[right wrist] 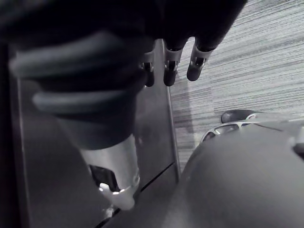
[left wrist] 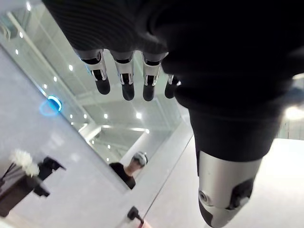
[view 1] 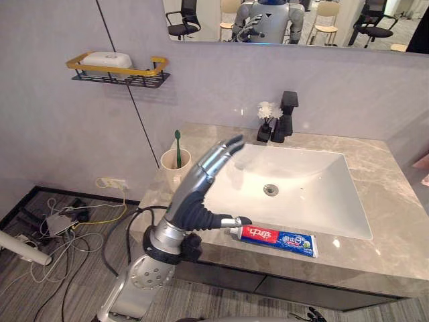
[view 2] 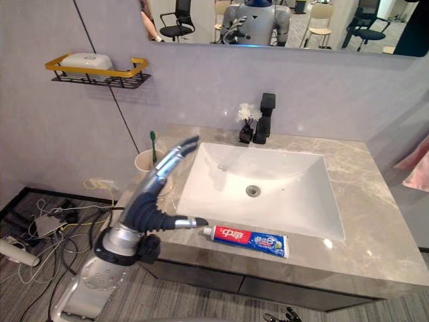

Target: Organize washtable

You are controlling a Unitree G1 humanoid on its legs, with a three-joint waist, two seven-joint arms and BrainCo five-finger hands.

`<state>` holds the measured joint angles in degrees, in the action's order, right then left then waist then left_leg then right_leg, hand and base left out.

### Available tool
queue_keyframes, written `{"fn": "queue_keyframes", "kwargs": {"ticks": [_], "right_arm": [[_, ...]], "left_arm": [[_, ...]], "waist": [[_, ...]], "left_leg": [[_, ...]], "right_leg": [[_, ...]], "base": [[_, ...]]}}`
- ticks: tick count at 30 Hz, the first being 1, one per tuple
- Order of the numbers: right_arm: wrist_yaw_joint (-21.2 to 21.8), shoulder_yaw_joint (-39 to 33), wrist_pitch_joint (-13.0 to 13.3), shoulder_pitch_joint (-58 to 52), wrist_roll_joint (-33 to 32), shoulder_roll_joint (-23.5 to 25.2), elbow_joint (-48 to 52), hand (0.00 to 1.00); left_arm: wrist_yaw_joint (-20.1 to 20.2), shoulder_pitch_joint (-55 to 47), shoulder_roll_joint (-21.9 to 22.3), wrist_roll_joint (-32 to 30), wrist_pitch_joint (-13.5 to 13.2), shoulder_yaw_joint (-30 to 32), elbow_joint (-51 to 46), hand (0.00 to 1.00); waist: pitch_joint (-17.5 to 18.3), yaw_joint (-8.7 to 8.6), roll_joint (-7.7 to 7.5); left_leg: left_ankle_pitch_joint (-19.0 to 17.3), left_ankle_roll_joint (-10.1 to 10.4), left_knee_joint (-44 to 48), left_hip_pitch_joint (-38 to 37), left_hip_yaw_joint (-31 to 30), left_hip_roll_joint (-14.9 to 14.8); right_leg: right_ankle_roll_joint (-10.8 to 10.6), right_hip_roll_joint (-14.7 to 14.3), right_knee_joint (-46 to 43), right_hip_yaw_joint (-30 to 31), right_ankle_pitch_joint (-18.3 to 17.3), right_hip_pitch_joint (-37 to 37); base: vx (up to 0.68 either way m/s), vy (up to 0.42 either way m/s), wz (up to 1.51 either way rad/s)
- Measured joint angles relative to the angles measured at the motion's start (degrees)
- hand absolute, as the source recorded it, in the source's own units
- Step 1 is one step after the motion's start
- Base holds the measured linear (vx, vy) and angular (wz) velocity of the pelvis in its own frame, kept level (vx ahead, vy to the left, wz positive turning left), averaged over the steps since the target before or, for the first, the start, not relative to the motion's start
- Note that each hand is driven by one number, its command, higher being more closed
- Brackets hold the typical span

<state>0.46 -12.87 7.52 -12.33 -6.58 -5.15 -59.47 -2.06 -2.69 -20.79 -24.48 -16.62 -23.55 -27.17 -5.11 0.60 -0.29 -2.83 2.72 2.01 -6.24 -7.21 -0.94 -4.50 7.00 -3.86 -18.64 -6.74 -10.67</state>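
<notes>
So the toothpaste tube (view 1: pixel 278 240) is lying flat on the front strip of the stone counter (view 1: pixel 385 201). That's about 6 o'clock from the sink (view 1: pixel 352 208), and it runs along the edge with its white cap end pointing to 9 o'clock. Nothing's got hold of it.

The left hand (view 1: pixel 201 188) is up over the counter's left end, around 8 o'clock from the sink. Its fingers are stretched out straight toward the back wall and its thumb sticks out sideways. The thumb tip is right by the tube's cap, but I honestly can't tell if it's touching. The hand itself is empty.

Just behind those fingers, at 9 o'clock from the sink, there's a cream cup (view 1: pixel 170 169) standing upright. It has one green toothbrush (view 1: pixel 178 149) in it, bristles up. The sink bowl has nothing in it.

At 12 o'clock sits the black tap (view 1: pixel 288 117), and right beside it on its 9 o'clock side is a little dark vase (view 1: pixel 265 132) with white flowers (view 1: pixel 269 109) in it.

Up on the wall at roughly 10 o'clock is a yellow-railed shelf (view 1: pixel 127 75) holding a white soap case (view 1: pixel 106 60). A mirror (view 1: pixel 301 20) hangs above the tap.

The right hand (right wrist: pixel 170 73) hangs down low by the dark cabinet front over striped flooring, fingers loose, holding nothing.
</notes>
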Motion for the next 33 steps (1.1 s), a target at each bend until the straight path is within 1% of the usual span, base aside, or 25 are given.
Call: {"fn": "queue_keyframes", "kwargs": {"ticks": [2, 6, 8, 9, 13, 16, 19, 20, 22, 26, 33], "right_arm": [[0.29, -0.03, -0.11, 0.42, 0.00, -0.01, 0.01, 0.00], [0.93, -0.04, -0.12, 0.67, 0.00, -0.03, 0.07, 0.00], [0.92, -0.05, -0.13, 0.77, 0.00, -0.03, 0.21, 0.00], [0.92, -0.12, -0.14, 1.08, -0.01, -0.03, 0.24, 0.00], [0.92, -0.30, -0.20, 1.83, -0.01, 0.03, 0.27, 0.00], [0.91, -0.48, -0.21, 1.95, -0.02, 0.08, 0.76, 0.00], [0.89, -0.57, -0.24, 2.18, -0.02, 0.08, 1.31, 0.00], [0.88, -0.64, -0.25, 2.28, -0.02, 0.05, 1.93, 0.00], [0.87, -0.69, -0.25, 2.69, -0.03, 0.08, 2.06, 0.00], [0.85, -0.79, -0.36, 2.72, -0.12, 0.12, 2.05, 0.00], [0.82, -0.81, -0.61, 2.92, -0.82, 0.14, 2.05, 0.00]], "left_arm": [[0.78, 0.39, 0.23, -1.08, 0.51, -1.96, 3.54, 0.00], [1.07, 1.35, 0.29, -2.47, 1.43, -3.75, 9.26, 0.00], [1.30, 1.57, 0.33, -3.47, 1.87, -3.98, 11.33, 0.00], [1.64, 1.59, 0.33, -3.88, 2.33, -4.12, 12.67, 0.00], [2.11, 2.85, 0.46, -5.96, 2.90, -6.29, 16.82, 0.00], [2.12, 3.52, 1.38, -7.72, 3.33, -6.33, 19.19, 0.00], [2.12, 3.99, 1.62, -7.97, 3.79, -6.48, 20.29, 0.00], [2.10, 3.99, 1.63, -8.69, 3.91, -6.70, 20.68, 0.00], [2.10, 3.99, 1.63, -9.27, 3.95, -7.33, 21.75, 0.00], [2.09, 3.99, 2.51, -10.13, 4.23, -7.54, 23.17, 0.00], [2.05, 3.99, 2.50, -10.59, 4.80, -7.54, 23.24, 0.00]], "waist": [[-0.13, 0.00, 0.19], [-0.18, -0.10, 0.37], [-0.19, -0.55, 0.36], [-0.21, -1.25, 0.40], [-0.78, -1.61, 0.59], [-1.13, -1.83, 0.54], [-2.07, -2.25, 0.51], [-2.23, -2.67, 0.69], [-2.41, -3.00, 0.89], [-2.41, -2.99, 0.93], [-2.43, -3.01, 1.02]], "left_leg": [[0.00, 0.00, -0.20, -0.62, -0.09, -0.04], [0.02, 0.04, -0.41, -0.54, -0.18, -0.10], [0.09, 0.10, -0.87, -0.65, -0.25, -0.13], [0.13, 0.15, -1.17, -0.62, -0.28, -0.14], [0.13, 0.14, -1.58, -0.75, -0.15, -0.08], [0.13, 0.14, -1.76, -0.94, -0.15, -0.08], [0.11, 0.13, -1.97, -1.87, -0.07, -0.08], [0.11, 0.13, -2.05, -1.85, -0.04, -0.08], [0.09, 0.12, -2.10, -1.85, 0.04, -0.09], [0.07, 0.11, -2.13, -1.87, 0.23, -0.13], [0.07, 0.11, -2.20, -1.88, 0.44, -0.16]], "right_leg": [[0.18, -0.10, 0.31, -0.11, 0.11, 0.06], [0.42, -0.28, 1.17, -0.23, 0.31, -0.03], [0.43, -0.34, 1.50, -0.30, 0.33, -0.06], [0.43, -0.46, 2.11, -0.37, 0.74, -0.24], [0.46, -0.69, 4.20, -0.44, 1.66, -1.12], [0.50, -0.75, 4.73, -0.43, 1.69, -1.43], [0.52, -0.80, 5.13, -0.39, 1.70, -2.37], [0.52, -0.79, 5.16, -0.36, 1.70, -2.31], [0.52, -0.78, 5.16, -0.30, 1.70, -2.25], [0.51, -0.80, 5.20, -0.20, 1.73, -2.22], [0.46, -0.82, 5.43, -0.05, 1.97, -2.22]], "base": [[0.00, 0.000, 0.00], [0.00, 0.000, 0.00], [0.00, 0.000, 0.00], [0.03, -0.002, -0.01], [0.04, 0.002, -0.01], [0.04, -0.001, -0.01], [0.01, -0.002, 0.00], [0.00, 0.000, 0.00], [-0.01, 0.001, -0.02], [0.00, 0.000, -0.01], [0.00, 0.000, 0.00]]}}
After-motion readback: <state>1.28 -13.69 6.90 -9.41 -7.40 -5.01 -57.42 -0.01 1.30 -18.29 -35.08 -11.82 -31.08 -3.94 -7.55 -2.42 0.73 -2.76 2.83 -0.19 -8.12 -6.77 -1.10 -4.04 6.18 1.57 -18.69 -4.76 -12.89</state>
